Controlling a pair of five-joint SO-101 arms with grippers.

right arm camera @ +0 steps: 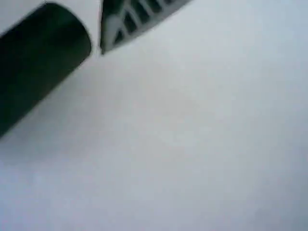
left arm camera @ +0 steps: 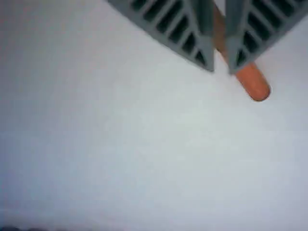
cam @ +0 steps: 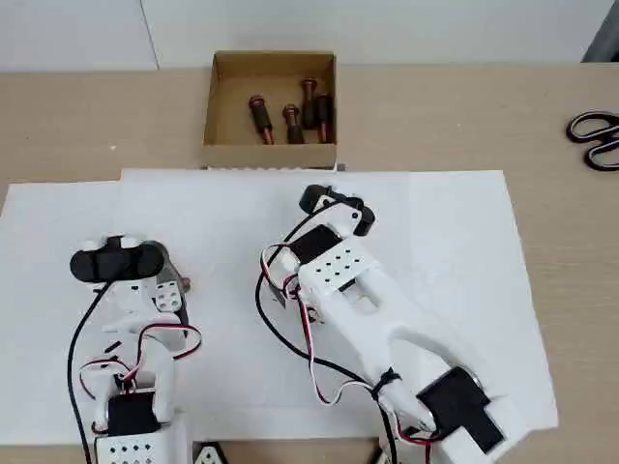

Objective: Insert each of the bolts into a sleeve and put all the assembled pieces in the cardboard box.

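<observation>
The cardboard box (cam: 221, 101) stands at the table's far side and holds four assembled bolt-and-sleeve pieces (cam: 290, 118). My left gripper (left arm camera: 220, 67) is shut on an orange bolt (left arm camera: 252, 83) whose tip pokes out past the grey fingertips, just above the white paper. From above, that gripper (cam: 174, 288) is at the near left, pointing down. My right gripper (right arm camera: 89, 45) holds a black sleeve (right arm camera: 38, 62) against the one grey finger (right arm camera: 127, 24) that shows, low over the paper. From above, its arm (cam: 334, 271) lies across the middle of the sheet.
White paper sheets (cam: 455, 251) cover the near half of the wooden table. Black-handled scissors (cam: 595, 140) lie at the far right edge. Red, black and white cables loop beside both arms.
</observation>
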